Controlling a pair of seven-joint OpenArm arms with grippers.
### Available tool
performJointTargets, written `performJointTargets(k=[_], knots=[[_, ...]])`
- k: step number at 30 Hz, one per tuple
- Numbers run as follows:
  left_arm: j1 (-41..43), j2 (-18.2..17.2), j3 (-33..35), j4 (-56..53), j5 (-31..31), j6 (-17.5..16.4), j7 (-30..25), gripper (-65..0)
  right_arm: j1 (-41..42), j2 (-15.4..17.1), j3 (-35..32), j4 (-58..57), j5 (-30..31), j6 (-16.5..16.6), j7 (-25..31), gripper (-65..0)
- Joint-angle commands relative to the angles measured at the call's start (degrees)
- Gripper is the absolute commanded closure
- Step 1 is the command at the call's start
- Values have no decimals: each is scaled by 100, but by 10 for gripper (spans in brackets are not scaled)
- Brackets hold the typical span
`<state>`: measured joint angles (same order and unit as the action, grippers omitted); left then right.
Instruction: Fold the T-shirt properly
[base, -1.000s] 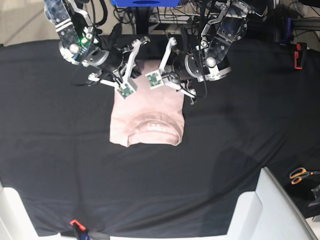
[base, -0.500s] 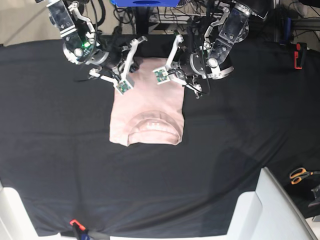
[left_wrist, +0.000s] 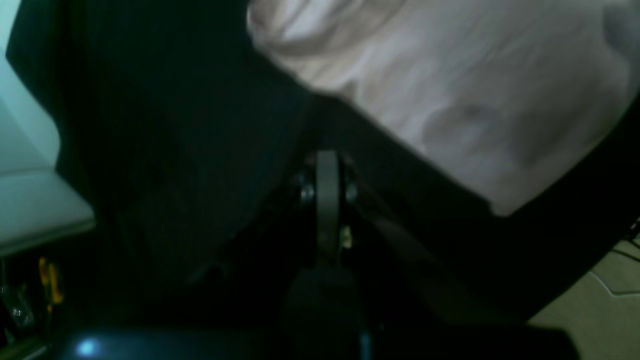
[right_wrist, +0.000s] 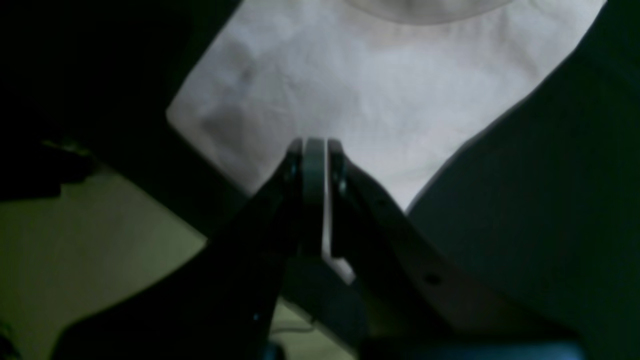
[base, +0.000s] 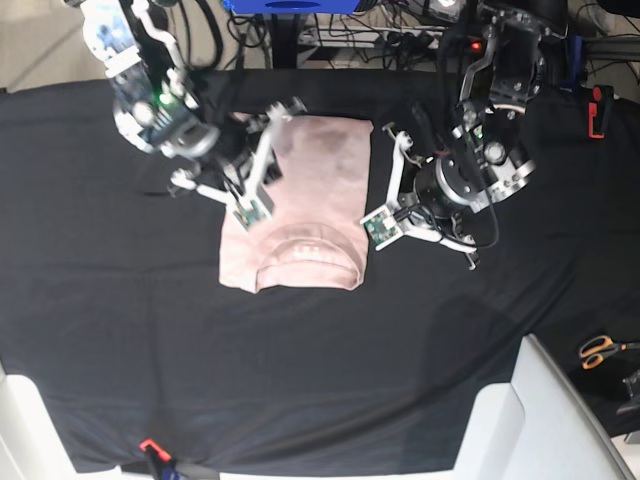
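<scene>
The pale pink T-shirt (base: 320, 185) lies folded into a compact rectangle on the black table cloth (base: 120, 300), its ribbed collar (base: 305, 250) toward the near edge. My right gripper (base: 252, 210) hovers over the shirt's left part; in the right wrist view its jaws (right_wrist: 315, 145) are shut with pink fabric (right_wrist: 380, 85) spread beneath and nothing pinched. My left gripper (base: 380, 228) sits just off the shirt's right edge. The left wrist view shows it shut (left_wrist: 327, 165) over black cloth, the T-shirt (left_wrist: 450, 90) beside it.
Orange-handled scissors (base: 598, 350) lie at the right edge. A white panel (base: 520, 420) covers the near right corner and another (base: 25, 430) the near left. A red clamp (base: 597, 110) sits at the far right, and a small red clip (base: 150, 447) at the near edge.
The left arm has swung from the shirt's far edge down to its right side, off the fabric. The right arm has shifted a little nearer over the shirt's left part. Both grippers stayed shut.
</scene>
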<state>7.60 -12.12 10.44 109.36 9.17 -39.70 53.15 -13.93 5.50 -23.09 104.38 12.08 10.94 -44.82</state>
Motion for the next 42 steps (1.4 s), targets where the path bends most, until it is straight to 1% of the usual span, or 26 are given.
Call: performJointTargets(k=[1, 3, 5, 10, 12, 14, 19, 23, 29, 32, 35, 39, 42], knots=[[-69, 47, 7, 101, -69, -30, -35, 0, 62, -44, -7, -60, 63, 80, 82, -20], [-105, 179, 7, 110, -69, -30, 0, 0, 141, -158, 10, -306, 107, 308, 82, -20], [-192, 346, 16, 101, -69, -30, 17, 0, 193, -273, 45, -578, 291, 484, 99, -20], [-342, 592, 16, 101, -25, -30, 26, 0, 431, -273, 54, -1203, 502, 484, 178, -20], [-351, 601, 7, 101, -42, -30, 167, 0, 457, -238, 54, -1334, 520, 484, 389, -20], [-395, 601, 7, 101, -60, -30, 272, 0, 475, -176, 133, -1458, 511, 484, 477, -20], [-403, 539, 7, 101, -42, -30, 281, 0, 475, -115, 459, -1642, 511, 537, 513, -20], [-395, 539, 7, 101, -42, -30, 281, 0, 492, 44, 591, -1651, 511, 537, 521, -20], [-395, 539, 7, 92, -25, -30, 290, 0, 589, 26, 749, -2011, 511, 537, 556, -20], [-395, 539, 7, 75, -16, -30, 290, 0, 598, 35, 766, -2205, 511, 537, 838, -20], [-395, 504, 7, 22, -16, -30, 290, 0, 624, 44, 766, -2372, 485, 537, 952, -20], [-386, 495, 7, 22, -25, -30, 290, 0, 651, 176, 775, -2249, 476, 502, 1005, -20], [-386, 504, 7, 22, -25, -30, 290, 0, 624, 202, 775, -1836, 476, 493, 987, -20]])
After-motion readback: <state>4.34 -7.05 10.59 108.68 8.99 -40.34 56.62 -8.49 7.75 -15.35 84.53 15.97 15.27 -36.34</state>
